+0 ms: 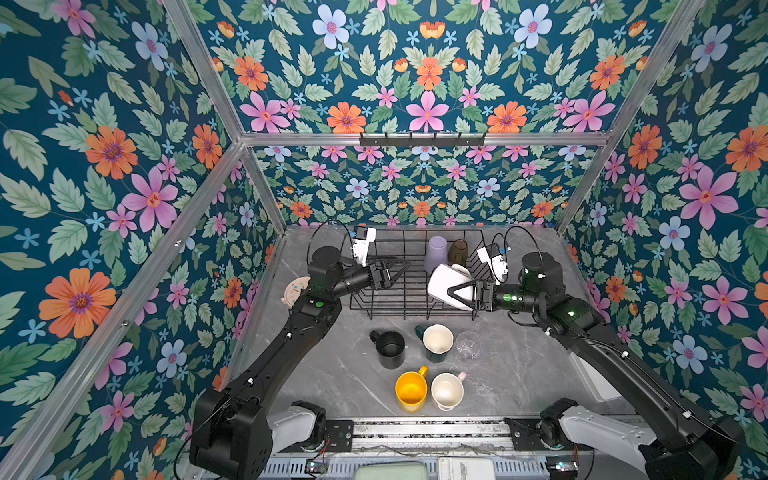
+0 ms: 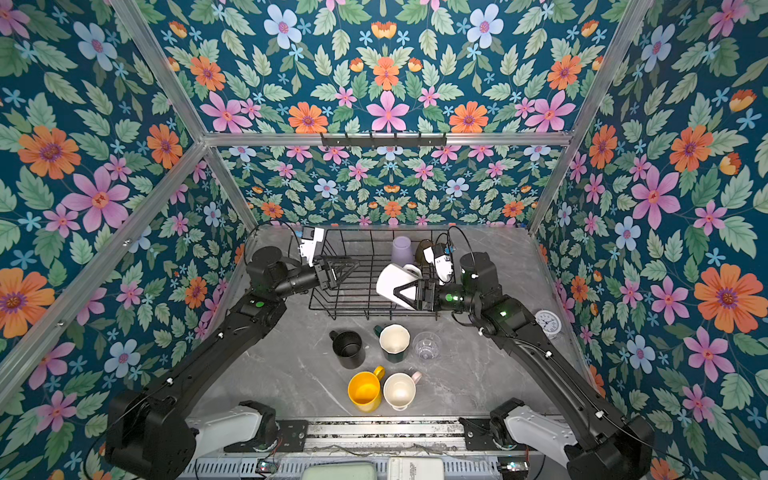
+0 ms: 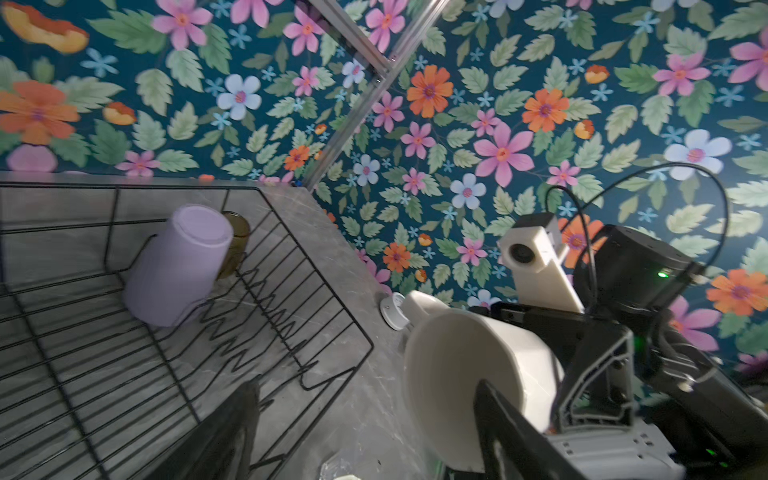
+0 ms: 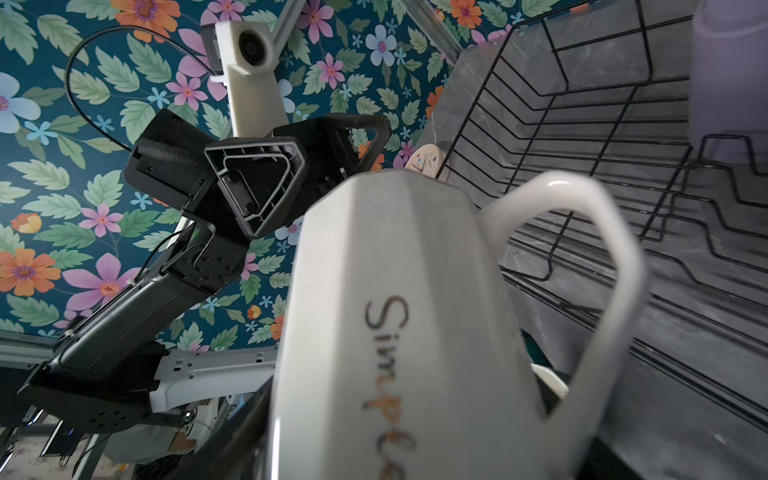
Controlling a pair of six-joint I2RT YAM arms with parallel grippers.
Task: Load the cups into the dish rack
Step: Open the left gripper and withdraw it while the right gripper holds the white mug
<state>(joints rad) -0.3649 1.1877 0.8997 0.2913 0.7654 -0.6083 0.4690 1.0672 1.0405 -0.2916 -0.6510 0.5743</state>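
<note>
The dish rack (image 1: 411, 291) stands at the back of the table. Upside down in its far right part are a lilac tumbler (image 1: 435, 253) and an olive-brown tumbler (image 1: 458, 251). My right gripper (image 1: 446, 287) is shut on the white mug (image 1: 440, 282), holding it tilted above the rack's right front. My left gripper (image 1: 404, 264) hangs open and empty over the rack's left side. In front of the rack stand the black mug (image 1: 390, 348), dark-green mug (image 1: 436, 340), clear glass (image 1: 468, 345), yellow mug (image 1: 411, 390) and pale-pink mug (image 1: 447, 390). In the right wrist view the white mug (image 4: 395, 311) fills the middle.
A round pink clock (image 1: 296, 289) lies left of the rack beside my left arm. A round white clock (image 2: 547, 322) sits near the right wall behind my right arm. A black hook rail (image 1: 422, 139) hangs on the back wall.
</note>
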